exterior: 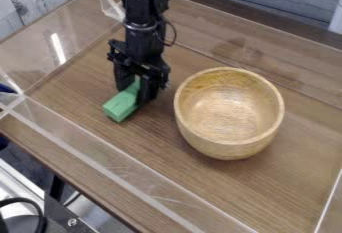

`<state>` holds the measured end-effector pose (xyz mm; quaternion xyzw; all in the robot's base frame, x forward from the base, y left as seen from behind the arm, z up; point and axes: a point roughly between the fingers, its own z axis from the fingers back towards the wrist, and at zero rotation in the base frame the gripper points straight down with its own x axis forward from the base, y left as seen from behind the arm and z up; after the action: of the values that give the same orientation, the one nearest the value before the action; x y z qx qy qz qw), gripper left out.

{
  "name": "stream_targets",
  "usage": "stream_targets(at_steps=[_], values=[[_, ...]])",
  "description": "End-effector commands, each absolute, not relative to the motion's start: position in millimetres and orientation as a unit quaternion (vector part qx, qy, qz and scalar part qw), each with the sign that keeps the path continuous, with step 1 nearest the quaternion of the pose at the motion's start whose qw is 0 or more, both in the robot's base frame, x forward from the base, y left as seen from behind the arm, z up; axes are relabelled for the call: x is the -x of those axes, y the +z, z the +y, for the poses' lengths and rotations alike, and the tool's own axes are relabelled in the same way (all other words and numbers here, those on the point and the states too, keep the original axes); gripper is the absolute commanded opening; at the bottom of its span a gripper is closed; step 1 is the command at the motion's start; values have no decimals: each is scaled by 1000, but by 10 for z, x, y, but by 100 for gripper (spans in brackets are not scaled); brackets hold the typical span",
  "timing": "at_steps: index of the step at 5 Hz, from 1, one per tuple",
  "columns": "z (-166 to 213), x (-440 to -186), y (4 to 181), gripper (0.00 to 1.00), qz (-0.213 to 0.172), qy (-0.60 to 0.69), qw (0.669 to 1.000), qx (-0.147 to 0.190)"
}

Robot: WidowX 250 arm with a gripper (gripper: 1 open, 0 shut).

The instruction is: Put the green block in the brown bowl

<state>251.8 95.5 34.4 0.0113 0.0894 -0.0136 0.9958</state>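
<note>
In the camera view, the only one we have, we look down at a slant on a brown wood-grained bench (187, 197). The dark robot arm (143, 2) reaches in from the upper left part of the picture, and its black hand (130, 85) points down over the left half of the bench. We see the hand's fingers drawn in and clamped on the green block (119, 109), gripping it toward its upper right end.

The block is a small, flat, plain bar, set at a slant, with its free end pointing toward the bench's lower left edge. That free end is in plain sight, while the gripped end is partly hidden by the fingers. We cannot tell whether the block touches the bench or is just above it.

To the right of the block, and apart from it, we see the brown bowl (230, 115). It is round, light wood, with a thick rim, and it stands upright on the bench, its inside facing us. It is much larger than the block. The block is outside the bowl.

Along the bench's lower left edge we see a pale see-through strip (100, 167), and beyond it, in the bottom left corner of the picture, some black cables (30, 203).
</note>
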Motion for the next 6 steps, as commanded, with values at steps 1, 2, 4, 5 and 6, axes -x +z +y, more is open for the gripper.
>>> stream_targets(at_steps=[1,2,4,5,6], values=[[950,-2675,720,0,38,-3,999,-25],[867,-2759,1022,0,13,10,1000,-27],[395,-2844,1065,0,8,-25,1000,-5],[101,-2909,1040,0,7,-47,999,2],[-62,-2961,1016,0,5,-63,998,8]])
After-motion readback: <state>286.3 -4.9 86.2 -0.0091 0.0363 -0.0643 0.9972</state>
